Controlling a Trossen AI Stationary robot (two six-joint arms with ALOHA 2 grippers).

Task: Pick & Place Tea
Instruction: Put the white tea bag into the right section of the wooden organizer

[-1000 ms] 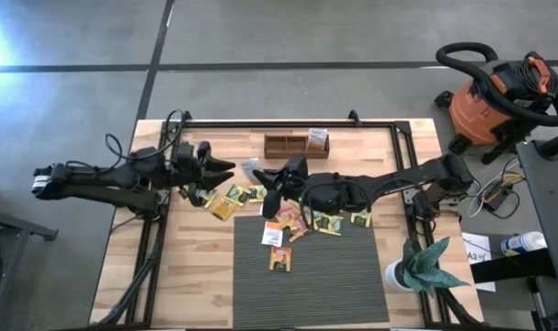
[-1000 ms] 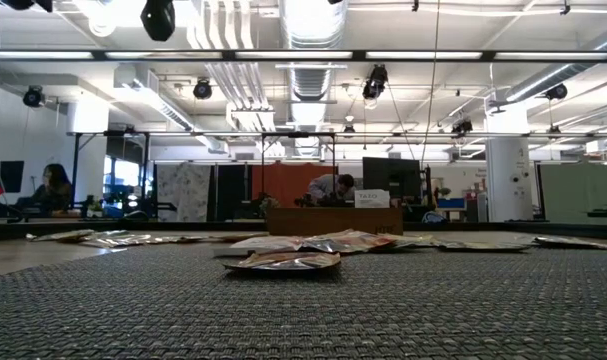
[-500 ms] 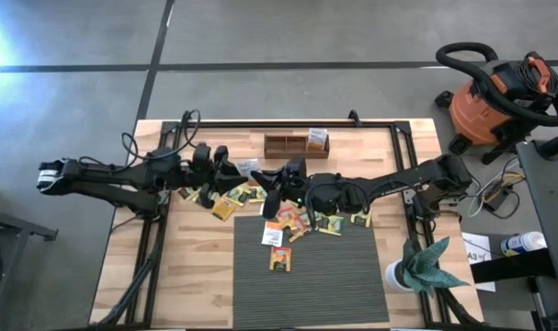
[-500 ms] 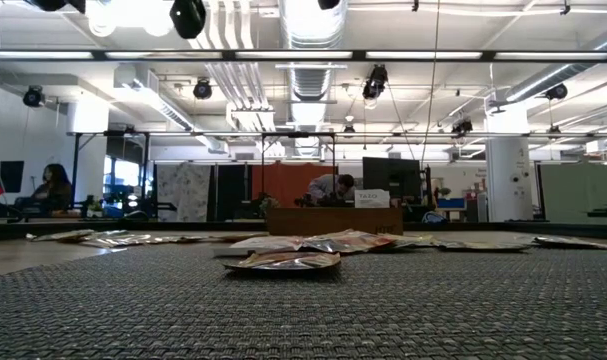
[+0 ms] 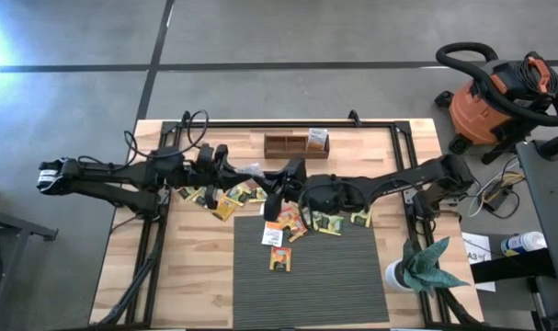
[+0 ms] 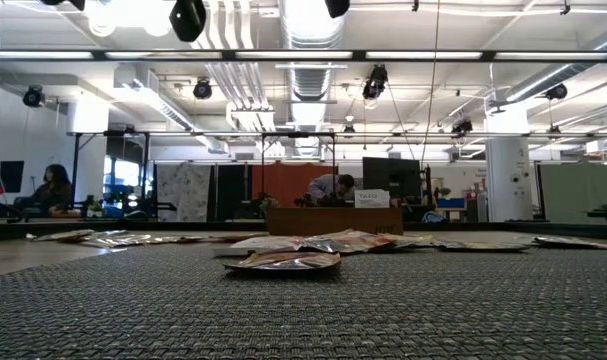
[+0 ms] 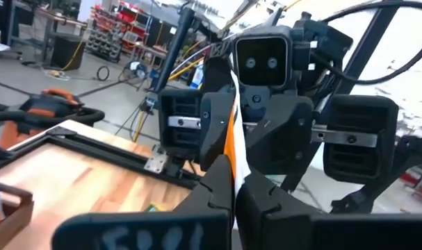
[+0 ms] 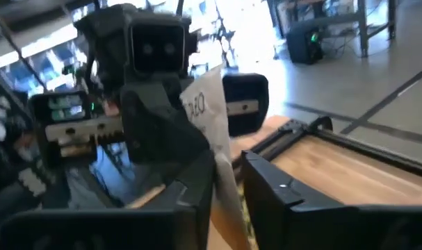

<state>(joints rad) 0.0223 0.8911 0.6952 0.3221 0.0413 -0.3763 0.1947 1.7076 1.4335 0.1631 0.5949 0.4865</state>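
A white tea sachet [image 5: 252, 168] hangs in the air above the table's middle, between my two grippers, which face each other. My left gripper [image 5: 236, 172] comes from the left and is shut on it. My right gripper [image 5: 267, 175] comes from the right, and its fingers stand open on either side of the sachet [image 8: 214, 118]. Several more yellow-green and orange tea sachets [image 5: 225, 204] lie flat on the wood and on the grey mat [image 5: 311, 285]. One sachet [image 5: 317, 138] stands in the wooden tray [image 5: 286, 143]. My left gripper pinches the white sachet between its two fingers [image 7: 211, 201], which come level from the table's left. The sachet shows edge-on [image 7: 233, 156], standing upright and lifted clear of the table. My right gripper shows a gap beside one finger [image 8: 266, 184]; whether the other finger touches the sachet, I cannot tell.
The wooden tray stands at the table's far middle [image 6: 333, 220]. A green plant in a white pot [image 5: 421, 267] sits at the near right. A vacuum cleaner [image 5: 499, 97] stands on the floor beyond the table's right corner. People sit in the room behind.
My left gripper has gone toward the table's right edge, up to the white sachet held out by my right gripper, and has shut on it. The right arm has kept nearly still, and the sachet stays in the air.
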